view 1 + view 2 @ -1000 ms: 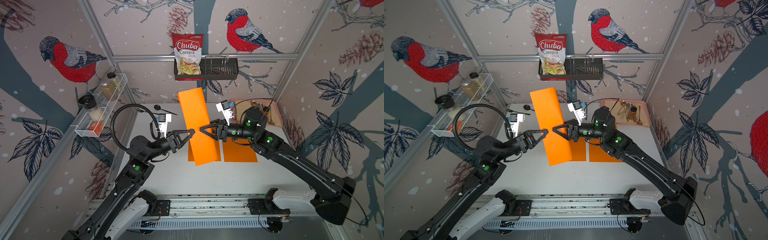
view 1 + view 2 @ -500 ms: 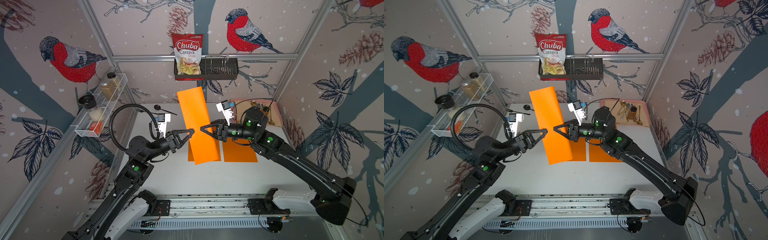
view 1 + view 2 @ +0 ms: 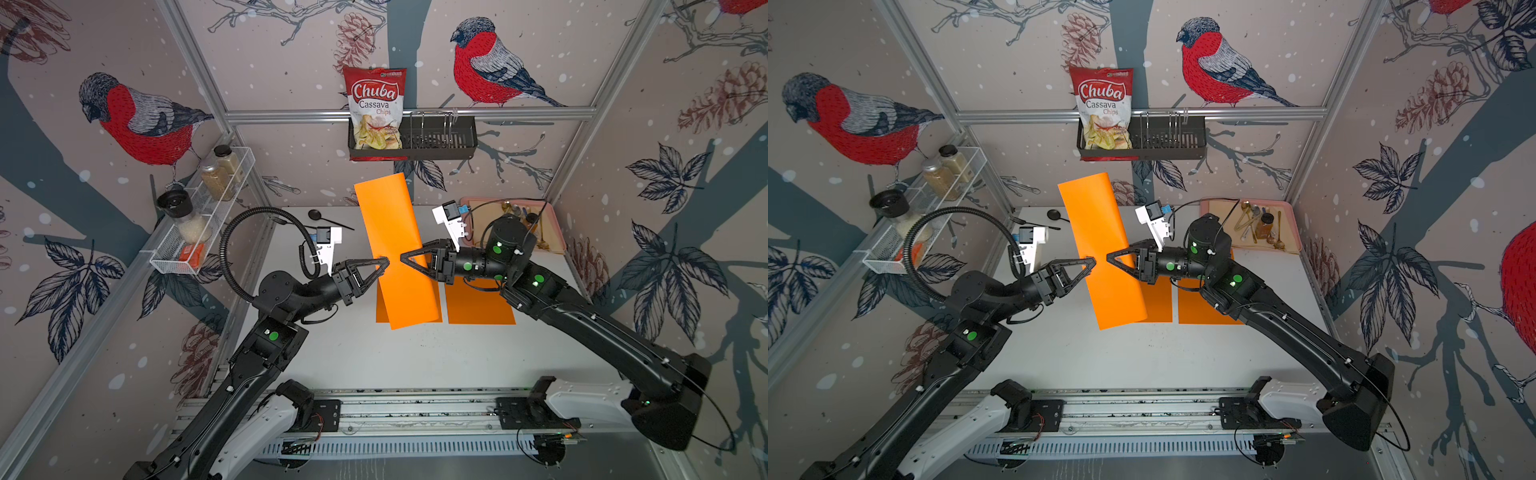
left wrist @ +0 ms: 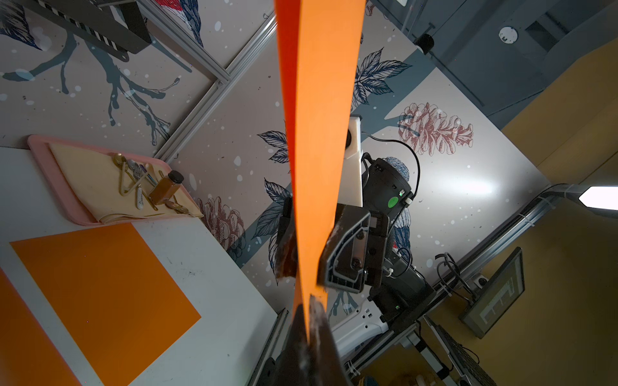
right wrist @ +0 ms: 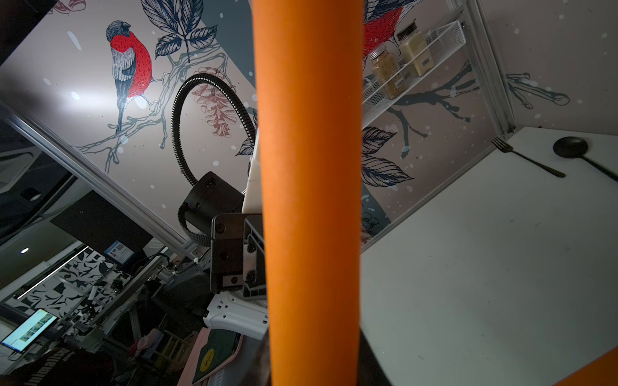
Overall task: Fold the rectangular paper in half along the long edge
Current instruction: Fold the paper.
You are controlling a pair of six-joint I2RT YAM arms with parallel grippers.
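Narrowed since a second ago: right gripper (image 3: 402, 257), jaws apart astride one long edge of orange rectangular paper sheet (image 3: 386, 216). Held mid-air above white table (image 3: 374, 357), opposite edge pinched by left gripper (image 3: 387, 262); long axis crosswise to both.

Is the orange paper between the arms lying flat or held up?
Held up: the left tool pinches the paper in the air.
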